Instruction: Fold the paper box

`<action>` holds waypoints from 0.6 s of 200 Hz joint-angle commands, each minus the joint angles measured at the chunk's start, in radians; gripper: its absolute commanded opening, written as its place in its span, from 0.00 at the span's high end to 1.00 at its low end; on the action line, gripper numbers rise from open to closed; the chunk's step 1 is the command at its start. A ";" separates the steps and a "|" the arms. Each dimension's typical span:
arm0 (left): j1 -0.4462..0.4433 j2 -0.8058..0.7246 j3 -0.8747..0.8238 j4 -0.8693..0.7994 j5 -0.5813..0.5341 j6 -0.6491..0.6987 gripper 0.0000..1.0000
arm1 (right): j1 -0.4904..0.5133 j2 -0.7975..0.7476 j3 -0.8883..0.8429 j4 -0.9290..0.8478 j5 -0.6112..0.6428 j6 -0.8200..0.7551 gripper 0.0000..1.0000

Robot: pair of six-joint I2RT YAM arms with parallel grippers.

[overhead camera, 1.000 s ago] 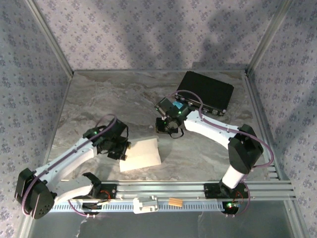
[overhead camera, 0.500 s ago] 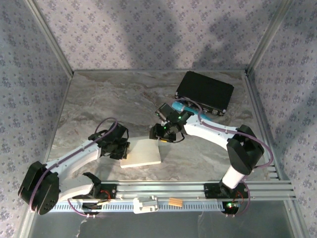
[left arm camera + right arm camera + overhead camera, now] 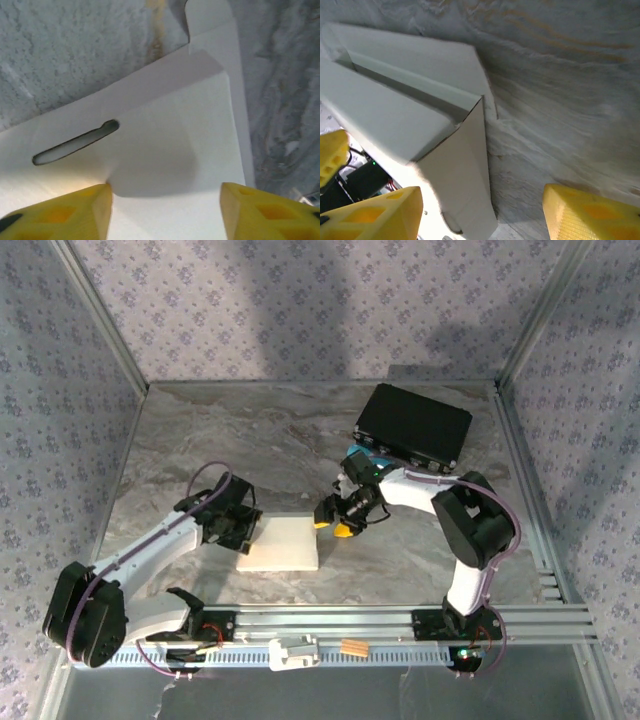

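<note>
**Entry: white paper box, let go on both sides**

**Item.** Plain white thin-cardboard paper box [image 3: 280, 543], folded to a flat squarish form. It lies on the grey marble-patterned table [image 3: 200, 440] near the front edge, well apart from the black rectangular case [image 3: 413, 426] at the back right.

**Change noted.** A second ago the box sat skewed with its left edge at the left arm's fingers, and the right arm hung back towards the case. The right arm has since come down to the box's right edge. Both sets of jaws have spread, and the box now rests squarer and lower on the table.

**Tools.**
- Left gripper [image 3: 164, 205]: jaws wide, holding nothing. It sits at the box's left edge, with the top panel and its narrow slot [image 3: 75, 142] just ahead.
- Right gripper [image 3: 481, 210]: jaws wide, holding nothing. It is just beside the box's right end, with the corner nearest its left finger.

**Reading.**
- A pressing or creasing step looks finished.
- The right end shows a flap [image 3: 465, 165] standing ajar over an open cavity, so tucking probably remains.
</note>
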State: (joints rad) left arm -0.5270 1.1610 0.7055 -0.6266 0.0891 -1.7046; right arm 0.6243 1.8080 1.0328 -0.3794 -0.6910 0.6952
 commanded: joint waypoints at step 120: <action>0.188 0.083 0.135 -0.336 -0.005 0.856 0.28 | 0.030 0.080 0.106 -0.091 0.022 -0.010 0.46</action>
State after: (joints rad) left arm -0.3443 1.1790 0.8536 -0.9703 0.1123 -1.0779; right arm 0.6380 1.8683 1.1023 -0.4072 -0.6998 0.6899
